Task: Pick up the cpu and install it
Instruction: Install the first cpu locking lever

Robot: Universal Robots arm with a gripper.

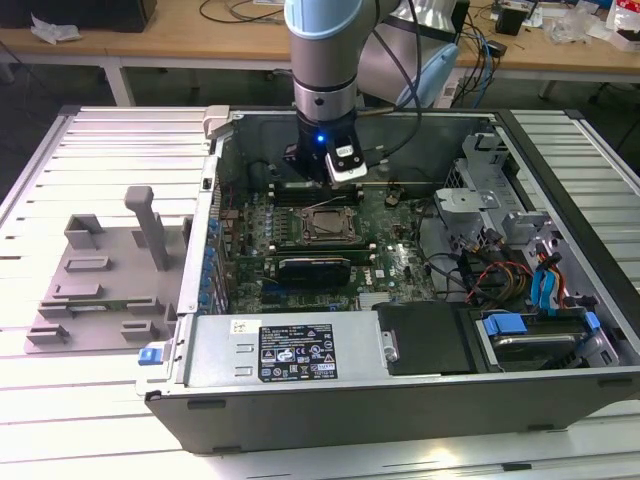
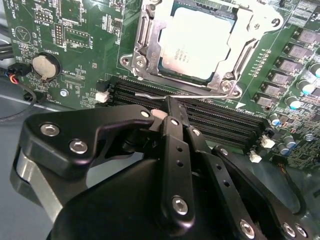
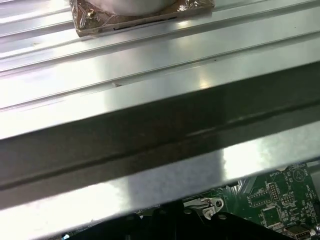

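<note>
Exterior view: one arm, one open PC case point(image 1: 420, 395) lying on a slatted worktop point(image 1: 100, 140), one grey tray block point(image 1: 95, 285) on the worktop at the exterior view's left of the case. Inside the case: one green motherboard point(image 1: 400, 262), a silver-grey power supply point(image 1: 300, 350) along the near wall, drive bays and cable bundles at the exterior view's right. The arm's wrist hangs low over the board, just behind the socket point(image 1: 323, 228); claw point(image 1: 318, 180) state can't be told from here. Second wrist view: cpu point(image 2: 196, 44) sits flat in the socket point(image 2: 145, 55), shiny silver top up, square so no long axis, edges lined up with the metal load frame around it. One thin wire lever point(image 2: 190, 96) runs along the frame's near side. Four black memory slots point(image 2: 220, 120) lie between socket and claw point(image 2: 167, 112). Claw fingers point(image 2: 172, 117) are pressed together, pinching nothing, tips just over the slots beside the lever, clear of the cpu. One coin cell point(image 2: 44, 65) on the board. First wrist view: case wall point(image 3: 160, 135) up close, slatted worktop point(image 3: 150, 55) beyond, a sliver of green motherboard point(image 3: 272, 200).
</note>
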